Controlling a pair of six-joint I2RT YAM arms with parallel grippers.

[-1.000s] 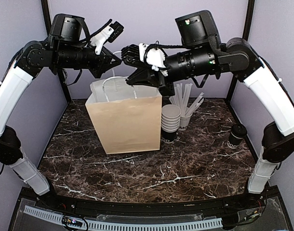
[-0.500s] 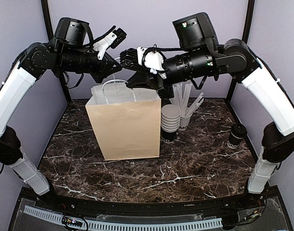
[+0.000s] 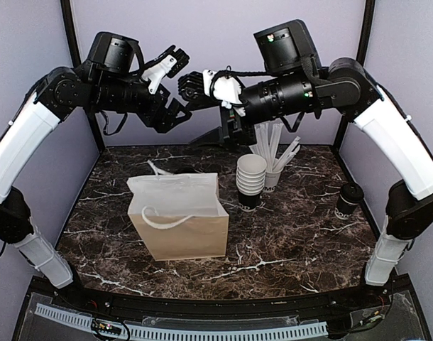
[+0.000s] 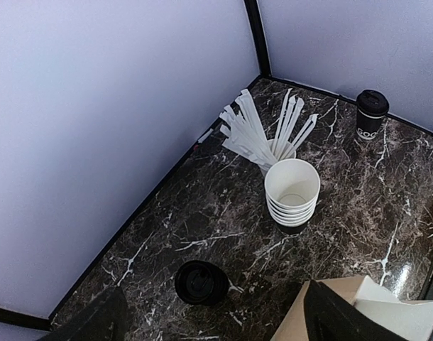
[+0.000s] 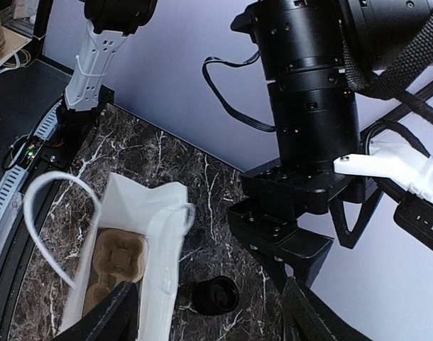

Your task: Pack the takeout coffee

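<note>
Your left claw [image 3: 172, 89] hangs high over the far part of the table [image 3: 294, 249], its fingers [image 4: 96, 323] spread wide with nothing between them. Your right claw [image 3: 201, 106] faces it, tips just beside each other, and it too is spread and empty. The takeout coffee [image 3: 349, 199] is well apart from both claws. It stands upright with its lid on, far below and off to the right claw's right, close to the right arm's lower link. From the left wrist it shows far beyond that claw, past the stack of lidless cups [image 4: 293, 195] and the white cup of straws [image 4: 262, 135]. Below both claws and a little toward the arm bases stands the brown paper bag [image 3: 184, 238], upright with its mouth open and one white handle [image 3: 160, 219] drooping over its near wall. The right wrist camera looks down past that claw's fingers into the bag, where a pulp cup carrier [image 5: 118, 257] lies at the bottom. A round black lid [image 5: 216, 295] sits on the marble just beyond the bag, almost straight under the gap of each claw — you cannot tell whether a cup stands beneath it.
</note>
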